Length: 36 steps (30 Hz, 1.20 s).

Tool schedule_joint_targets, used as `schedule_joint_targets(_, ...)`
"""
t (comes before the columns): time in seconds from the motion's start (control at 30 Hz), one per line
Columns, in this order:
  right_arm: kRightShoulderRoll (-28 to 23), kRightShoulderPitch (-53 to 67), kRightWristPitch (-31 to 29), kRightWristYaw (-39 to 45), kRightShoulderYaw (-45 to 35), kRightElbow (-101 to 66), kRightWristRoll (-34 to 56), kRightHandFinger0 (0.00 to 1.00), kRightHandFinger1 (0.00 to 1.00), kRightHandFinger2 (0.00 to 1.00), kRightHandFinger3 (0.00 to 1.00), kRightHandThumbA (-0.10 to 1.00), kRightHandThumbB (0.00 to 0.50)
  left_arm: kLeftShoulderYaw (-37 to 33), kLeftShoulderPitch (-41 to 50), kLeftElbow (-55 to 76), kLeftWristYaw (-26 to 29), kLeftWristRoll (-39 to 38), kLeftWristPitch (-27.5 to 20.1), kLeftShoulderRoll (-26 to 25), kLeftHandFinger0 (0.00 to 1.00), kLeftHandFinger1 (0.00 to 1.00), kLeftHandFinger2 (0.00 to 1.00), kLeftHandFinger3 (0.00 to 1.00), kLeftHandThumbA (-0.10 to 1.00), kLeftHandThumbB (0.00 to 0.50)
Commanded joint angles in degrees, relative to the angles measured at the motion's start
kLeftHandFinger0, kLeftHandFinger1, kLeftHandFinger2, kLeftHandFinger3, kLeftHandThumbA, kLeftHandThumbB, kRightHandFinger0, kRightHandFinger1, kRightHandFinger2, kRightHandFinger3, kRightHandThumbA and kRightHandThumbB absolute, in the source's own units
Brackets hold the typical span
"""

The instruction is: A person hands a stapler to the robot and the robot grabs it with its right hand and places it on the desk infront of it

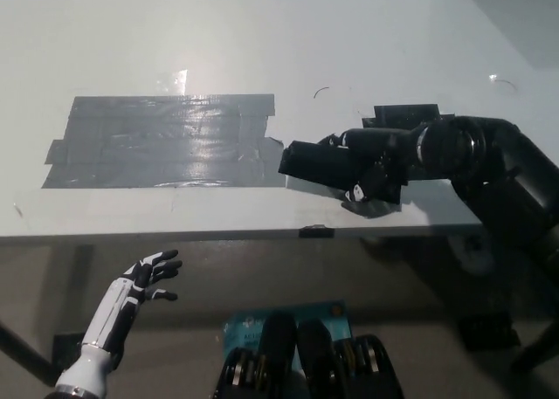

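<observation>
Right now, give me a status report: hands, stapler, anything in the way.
Right hand shut on stapler, low over desk by grey tape patch. Left hand open, resting below the desk edge. Nothing blocking.

Matte black right arm point(502, 168) of thick cylindrical segments, ending in blocky black right hand point(367, 168) with small white mark. Slim white left forearm point(100, 329), glossy, ending in white left hand point(150, 275) with black-striped fingers.

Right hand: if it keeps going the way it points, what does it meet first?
The right hand, shut on the stapler, points toward picture left. First in line is the grey tape patch on the desk; height above it is unclear.
</observation>
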State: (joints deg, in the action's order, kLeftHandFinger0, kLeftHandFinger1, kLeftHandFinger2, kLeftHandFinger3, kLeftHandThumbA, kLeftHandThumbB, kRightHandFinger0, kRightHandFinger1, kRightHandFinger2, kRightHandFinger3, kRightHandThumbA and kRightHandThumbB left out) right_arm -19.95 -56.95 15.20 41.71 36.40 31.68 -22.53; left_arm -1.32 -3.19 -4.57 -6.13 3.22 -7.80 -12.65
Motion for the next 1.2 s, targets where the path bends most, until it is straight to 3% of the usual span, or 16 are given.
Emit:
schedule_joint_targets(0.0,-3.64,-1.28,4.27,10.9,1.05,-0.24,0.93,1.0,1.0,1.0,1.0,0.59,0.5,0.18,-0.54,2.5,-1.09,-0.72,0.62,-0.79,0.62,0.8,0.77,0.8,1.0,0.5)
schedule_joint_targets(0.23,-3.92,-0.41,4.99,9.7,-0.1,-2.73,0.35,1.0,1.0,1.0,1.0,0.58,0.5,0.42,-0.6,2.54,-1.14,-1.26,0.61,-0.82,0.61,0.8,0.77,0.8,1.0,0.5)
schedule_joint_targets(0.43,-4.17,2.18,5.3,6.54,-4.05,-5.95,1.84,1.0,1.0,1.0,1.0,0.71,0.5,0.27,-0.67,2.46,-1.17,-1.02,0.3,-0.93,0.59,0.79,0.76,0.8,1.0,0.5)
schedule_joint_targets(0.53,-3.03,5.26,1.31,-0.01,-10.48,-7.6,4.28,1.0,1.0,1.0,1.0,1.0,0.5,0.26,-0.73,2.18,-1.21,-1.12,-0.11,-0.92,0.59,0.79,0.76,0.8,1.0,0.5)
schedule_joint_targets(0.73,-1.35,6.95,-1.97,-6.42,-16.48,-9.9,3.79,1.0,1.0,1.0,1.0,1.0,0.5,0.15,-0.65,2.34,-1.24,-1.08,-0.13,-0.86,0.58,0.79,0.77,0.81,1.0,0.5)
schedule_joint_targets(1.17,-0.33,7.2,-4.54,-13.88,-18.55,-10.88,0.25,1.0,1.0,1.0,1.0,1.0,0.5,0.42,-0.88,2.51,-1.67,-1.16,-0.03,-1.12,0.57,0.8,0.77,0.83,1.0,0.5)
